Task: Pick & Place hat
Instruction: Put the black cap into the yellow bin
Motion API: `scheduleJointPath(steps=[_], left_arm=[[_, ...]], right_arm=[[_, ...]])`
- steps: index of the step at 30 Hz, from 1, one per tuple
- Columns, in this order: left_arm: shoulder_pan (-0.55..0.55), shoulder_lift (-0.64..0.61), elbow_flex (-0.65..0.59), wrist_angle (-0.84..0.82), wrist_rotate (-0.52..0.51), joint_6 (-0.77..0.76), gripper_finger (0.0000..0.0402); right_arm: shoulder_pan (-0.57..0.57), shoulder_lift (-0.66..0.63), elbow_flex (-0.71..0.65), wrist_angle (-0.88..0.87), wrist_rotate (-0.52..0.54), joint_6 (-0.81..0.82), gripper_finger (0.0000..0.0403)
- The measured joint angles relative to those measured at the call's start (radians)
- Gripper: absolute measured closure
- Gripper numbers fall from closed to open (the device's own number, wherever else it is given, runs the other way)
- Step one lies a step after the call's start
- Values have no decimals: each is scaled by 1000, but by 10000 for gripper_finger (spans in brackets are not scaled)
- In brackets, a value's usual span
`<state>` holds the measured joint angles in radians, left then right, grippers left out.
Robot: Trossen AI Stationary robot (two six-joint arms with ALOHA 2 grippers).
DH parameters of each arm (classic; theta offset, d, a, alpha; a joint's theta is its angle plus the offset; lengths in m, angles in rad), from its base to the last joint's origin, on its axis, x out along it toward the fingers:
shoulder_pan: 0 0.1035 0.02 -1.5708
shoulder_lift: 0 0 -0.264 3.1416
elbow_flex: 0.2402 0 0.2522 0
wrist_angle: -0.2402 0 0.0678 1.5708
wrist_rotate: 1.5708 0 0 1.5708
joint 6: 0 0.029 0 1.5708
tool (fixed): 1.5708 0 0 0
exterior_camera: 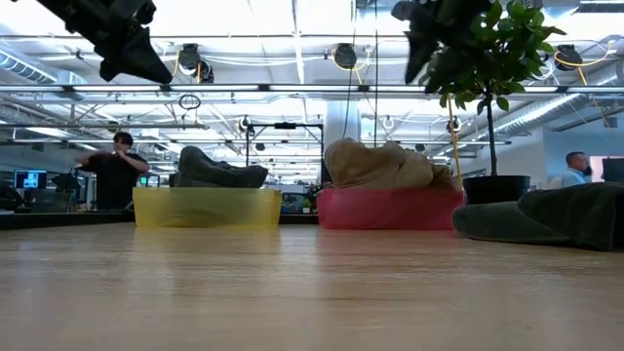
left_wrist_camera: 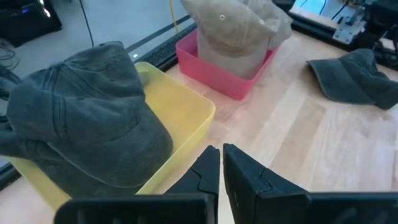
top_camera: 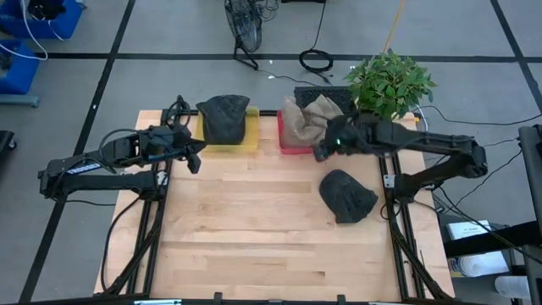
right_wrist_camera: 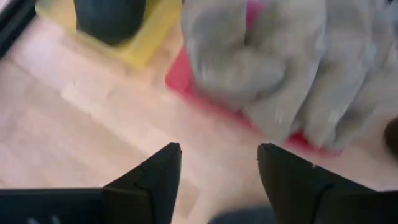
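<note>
so the hat that looks left to move is the dark hat (top_camera: 348, 196) lying loose on the table (top_camera: 246, 229), on the right side, well forward of the two bins. the yellow bin (top_camera: 229, 135) already holds a dark cap (top_camera: 224, 114), and the red bin (top_camera: 292, 146) holds tan hats (top_camera: 309, 117). the right gripper (top_camera: 324, 151) hovers above the table just beside the red bin's front corner, its jaws standing well apart with nothing between them; in the right wrist view bare wood and the two bins with their hats show past its fingers (right_wrist_camera: 283, 177). from that claw the loose hat lies toward the front of the table and a little out toward the right edge, near but not under it. the hat is a flattened lump whose long axis seems to run on a diagonal from back-left to front-right. the left gripper (top_camera: 193, 158) waits by the front of the yellow bin, jaws all but touching and empty, and it is well apart from the loose hat. by my reading the right arm is plainly the nearer one, and the next move turns on swinging it forward over the hat and coming down across its shorter width.
</note>
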<state>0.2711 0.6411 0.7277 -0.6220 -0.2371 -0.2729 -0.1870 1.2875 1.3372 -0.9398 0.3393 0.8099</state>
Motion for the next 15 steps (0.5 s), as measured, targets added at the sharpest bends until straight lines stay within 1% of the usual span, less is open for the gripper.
scheduleJointPath(steps=[3, 5, 8, 11, 12, 15], left_arm=[[0, 0, 0, 28, 1, -8, 376], [1, 2, 0, 62, 1, 6, 376], [1, 15, 0, 118, 1, 54, 376], [1, 45, 1, 162, 7, 94, 376], [1, 59, 1, 171, 13, 111, 376], [6, 106, 1, 197, 37, 170, 376]], right_arm=[[70, -40, -91, 4, -1, 110, 235], [122, -65, -156, 14, -1, 202, 264], [205, -93, -240, 59, -1, 335, 319], [287, -98, -289, 106, -1, 426, 383], [313, -98, -296, 118, -1, 452, 392], [388, -86, -299, 143, 28, 555, 396]])
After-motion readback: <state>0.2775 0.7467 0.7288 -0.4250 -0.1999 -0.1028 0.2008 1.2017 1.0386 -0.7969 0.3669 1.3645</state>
